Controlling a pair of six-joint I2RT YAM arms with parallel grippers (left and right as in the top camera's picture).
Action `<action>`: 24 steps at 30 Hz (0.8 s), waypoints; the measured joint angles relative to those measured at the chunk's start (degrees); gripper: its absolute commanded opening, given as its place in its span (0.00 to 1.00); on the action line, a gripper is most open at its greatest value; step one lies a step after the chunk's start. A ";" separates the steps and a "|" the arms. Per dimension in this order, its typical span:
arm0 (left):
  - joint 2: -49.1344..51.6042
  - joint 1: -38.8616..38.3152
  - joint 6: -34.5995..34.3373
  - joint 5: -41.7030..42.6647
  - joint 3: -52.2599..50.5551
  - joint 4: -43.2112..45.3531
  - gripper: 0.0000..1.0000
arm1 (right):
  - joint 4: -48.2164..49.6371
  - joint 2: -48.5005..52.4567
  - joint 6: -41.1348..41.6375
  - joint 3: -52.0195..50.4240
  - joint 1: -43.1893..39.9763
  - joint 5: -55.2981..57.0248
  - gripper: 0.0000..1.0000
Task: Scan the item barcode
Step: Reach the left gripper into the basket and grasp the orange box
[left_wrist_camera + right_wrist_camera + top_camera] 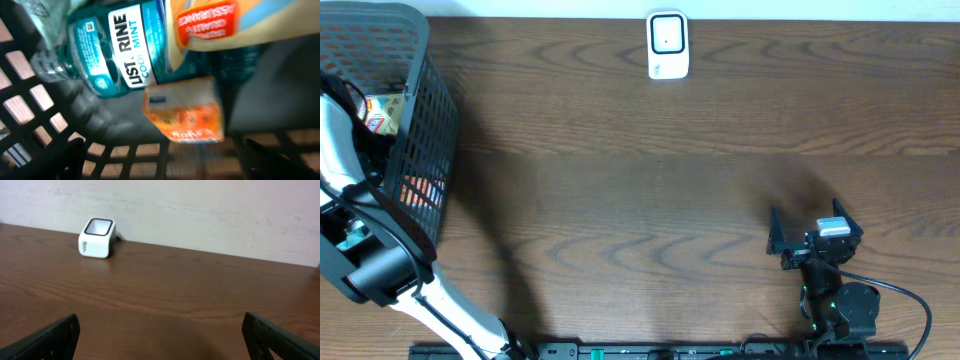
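Note:
The white barcode scanner [667, 45] stands at the table's far edge; it also shows far off in the right wrist view, scanner [97, 238]. The items lie inside the black mesh basket [420, 130]: a teal Listerine bottle [120, 50], a small orange box [185, 115] and a yellow bag with an orange label [215, 22]. My left gripper [170, 165] hangs open inside the basket, just short of the orange box, nothing between its fingers [72, 157]. My right gripper [812, 222] rests open and empty near the front right, facing the scanner.
The basket fills the table's far left corner, and my left arm [370, 260] reaches into it from the front. In the overhead view a yellow packet [382, 113] shows through the basket's top. Bare wooden tabletop [640, 200] lies between the basket, the scanner and my right gripper.

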 measured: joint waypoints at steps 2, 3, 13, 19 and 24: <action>0.00 0.00 -0.02 -0.28 -2.43 2.45 0.98 | 0.00 0.00 0.00 0.00 0.00 0.00 0.99; 0.00 0.00 -0.02 -0.42 -3.65 3.87 0.98 | 0.00 0.00 0.00 0.00 0.00 0.00 0.99; 0.00 0.00 -0.81 -0.83 -12.57 12.48 0.35 | 0.02 0.00 -0.02 0.00 0.00 0.00 0.99; 0.00 -0.02 -0.09 -0.94 -12.59 12.39 0.12 | 0.00 0.00 0.00 0.00 0.00 0.00 0.99; -0.31 -0.02 0.76 -0.94 -12.35 11.98 0.12 | 0.00 0.00 0.00 0.00 0.00 0.02 0.99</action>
